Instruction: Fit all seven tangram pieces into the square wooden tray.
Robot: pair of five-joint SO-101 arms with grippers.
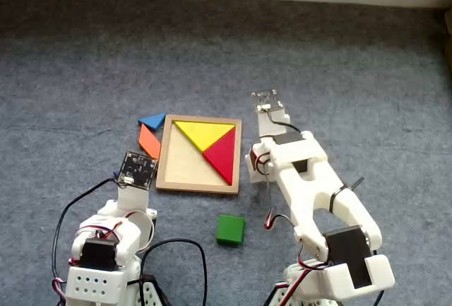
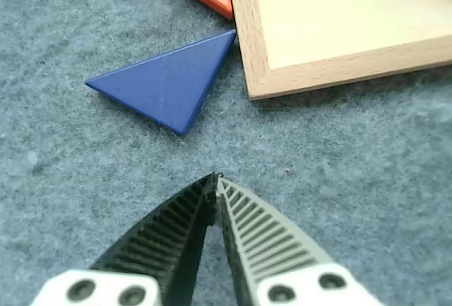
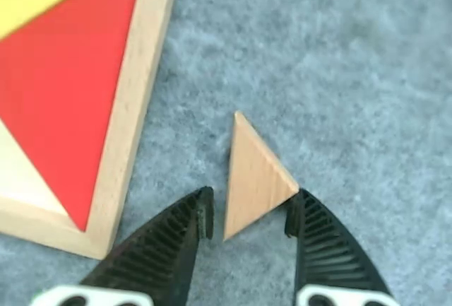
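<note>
The square wooden tray point(image 1: 167, 172) holds a yellow triangle point(image 1: 205, 135) and a red triangle point(image 1: 222, 156). Off its left side lie a light blue triangle point(image 1: 152, 120) and an orange parallelogram point(image 1: 149, 141). My left gripper point(image 2: 214, 179) is shut and empty, just short of a dark blue triangle point(image 2: 169, 87) that lies by the tray's corner point(image 2: 268, 59). My right gripper point(image 3: 247, 214) is open astride a plain wooden triangle point(image 3: 254, 179) on the carpet beside the tray's rim point(image 3: 134, 129). One finger point(image 3: 293, 210) touches the triangle's corner.
A green square point(image 1: 230, 229) lies on the grey carpet in front of the tray, between the two arm bases. Black cables point(image 1: 176, 249) loop near the left arm's base. Open carpet stretches behind the tray.
</note>
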